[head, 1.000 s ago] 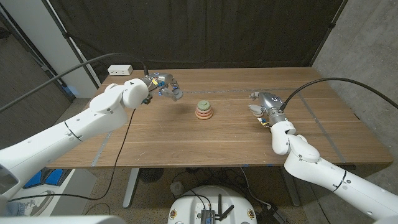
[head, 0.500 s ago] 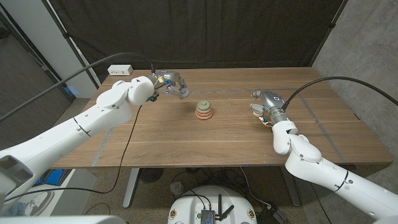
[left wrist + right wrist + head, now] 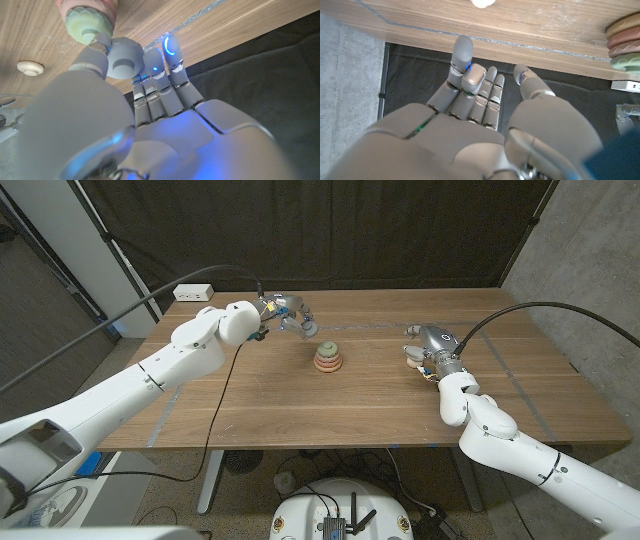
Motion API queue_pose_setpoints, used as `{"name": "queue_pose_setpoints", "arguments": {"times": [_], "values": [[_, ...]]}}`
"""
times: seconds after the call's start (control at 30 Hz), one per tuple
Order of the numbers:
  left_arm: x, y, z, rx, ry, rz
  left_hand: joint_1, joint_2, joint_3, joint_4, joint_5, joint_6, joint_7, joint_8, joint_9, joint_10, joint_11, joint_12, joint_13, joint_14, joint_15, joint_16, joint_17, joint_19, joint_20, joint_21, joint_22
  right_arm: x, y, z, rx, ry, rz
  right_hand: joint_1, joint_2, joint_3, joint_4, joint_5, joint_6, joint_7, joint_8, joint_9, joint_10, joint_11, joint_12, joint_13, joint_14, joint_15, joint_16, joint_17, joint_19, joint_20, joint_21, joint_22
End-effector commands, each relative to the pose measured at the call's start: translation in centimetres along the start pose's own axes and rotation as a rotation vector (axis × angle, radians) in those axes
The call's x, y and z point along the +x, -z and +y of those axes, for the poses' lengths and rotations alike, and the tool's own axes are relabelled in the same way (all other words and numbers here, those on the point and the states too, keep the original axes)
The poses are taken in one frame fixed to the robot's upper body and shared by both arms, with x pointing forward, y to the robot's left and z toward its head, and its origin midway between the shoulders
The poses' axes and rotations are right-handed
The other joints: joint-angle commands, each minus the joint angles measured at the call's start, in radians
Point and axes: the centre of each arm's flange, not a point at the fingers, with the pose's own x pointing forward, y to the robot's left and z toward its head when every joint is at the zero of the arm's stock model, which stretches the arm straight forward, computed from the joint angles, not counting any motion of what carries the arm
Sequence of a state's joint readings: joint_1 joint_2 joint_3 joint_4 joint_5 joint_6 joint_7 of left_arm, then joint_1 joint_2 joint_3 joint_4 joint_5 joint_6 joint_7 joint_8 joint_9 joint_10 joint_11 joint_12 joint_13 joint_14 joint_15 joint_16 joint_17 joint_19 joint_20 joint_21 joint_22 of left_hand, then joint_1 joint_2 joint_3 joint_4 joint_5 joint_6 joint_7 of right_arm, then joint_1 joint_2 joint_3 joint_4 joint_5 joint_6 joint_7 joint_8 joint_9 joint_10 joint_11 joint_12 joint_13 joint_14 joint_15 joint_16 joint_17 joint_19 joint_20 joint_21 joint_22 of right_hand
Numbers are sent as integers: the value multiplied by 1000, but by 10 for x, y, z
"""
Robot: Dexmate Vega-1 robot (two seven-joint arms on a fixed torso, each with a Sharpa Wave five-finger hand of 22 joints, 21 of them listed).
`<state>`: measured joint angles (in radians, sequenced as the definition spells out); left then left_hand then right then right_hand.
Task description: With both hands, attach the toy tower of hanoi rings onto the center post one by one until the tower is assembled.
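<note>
My left hand (image 3: 291,315) hangs over the far middle of the desk (image 3: 300,395), just left of the tower (image 3: 327,357) and a little beyond it. In the left wrist view its fingers (image 3: 159,85) lie straight and side by side, the thumb sits close to the tower's green cap (image 3: 90,22), and I see a small grey-blue round piece held between thumb and fingers; whether the thumb touches the cap I cannot tell. The tower stands near the desk's centre, its rings stacked on the post: pinkish and tan ones below, the pale green cap on top. In the right wrist view the same stack (image 3: 625,42) sits at the edge, rings lying one on another. My right hand (image 3: 428,345) waits to the right of the tower, well apart from it, low at the desk. In its own wrist view the fingers (image 3: 480,95) are loosely spread and hold nothing. A small white round piece (image 3: 30,68) lies on the desk, away from the tower on the right. A white power strip (image 3: 194,293) rests at the far left corner of the desk.
</note>
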<state>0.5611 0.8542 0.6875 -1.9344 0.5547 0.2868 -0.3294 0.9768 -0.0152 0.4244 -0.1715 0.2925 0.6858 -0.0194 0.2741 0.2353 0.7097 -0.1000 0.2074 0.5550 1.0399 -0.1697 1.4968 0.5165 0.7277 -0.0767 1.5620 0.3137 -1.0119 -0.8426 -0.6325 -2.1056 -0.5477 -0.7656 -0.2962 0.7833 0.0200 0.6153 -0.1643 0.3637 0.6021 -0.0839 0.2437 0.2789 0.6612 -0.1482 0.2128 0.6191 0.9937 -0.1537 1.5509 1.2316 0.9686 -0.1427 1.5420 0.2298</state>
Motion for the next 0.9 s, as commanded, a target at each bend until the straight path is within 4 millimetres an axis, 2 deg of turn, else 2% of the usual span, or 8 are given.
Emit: {"name": "queue_pose_setpoints", "arguments": {"times": [0.03,0.9], "values": [[28,-18,-4,8,36,-62,3,15,-3,4,5,14,-3,0,31,82,-71,4,3,8,-50,-2,6,12,-133,-1,2,4,4,-1,6,11,8,-2,8,0,-3,6,6,-2,-1,0,7,1,-3,1,10,-61,6,3,8,-73,2,2],[46,-32,-15,49,124,-90,0,16,-5,4,4,22,-2,-12,35,87,-69,-2,5,7,-50,-9,20,14,-133,-2,5,3,8,-2,0,3,23,-5,11,3,-2,8,5,-2,-5,0,8,2,-4,3,11,-61,6,3,9,-73,2,1]]}}
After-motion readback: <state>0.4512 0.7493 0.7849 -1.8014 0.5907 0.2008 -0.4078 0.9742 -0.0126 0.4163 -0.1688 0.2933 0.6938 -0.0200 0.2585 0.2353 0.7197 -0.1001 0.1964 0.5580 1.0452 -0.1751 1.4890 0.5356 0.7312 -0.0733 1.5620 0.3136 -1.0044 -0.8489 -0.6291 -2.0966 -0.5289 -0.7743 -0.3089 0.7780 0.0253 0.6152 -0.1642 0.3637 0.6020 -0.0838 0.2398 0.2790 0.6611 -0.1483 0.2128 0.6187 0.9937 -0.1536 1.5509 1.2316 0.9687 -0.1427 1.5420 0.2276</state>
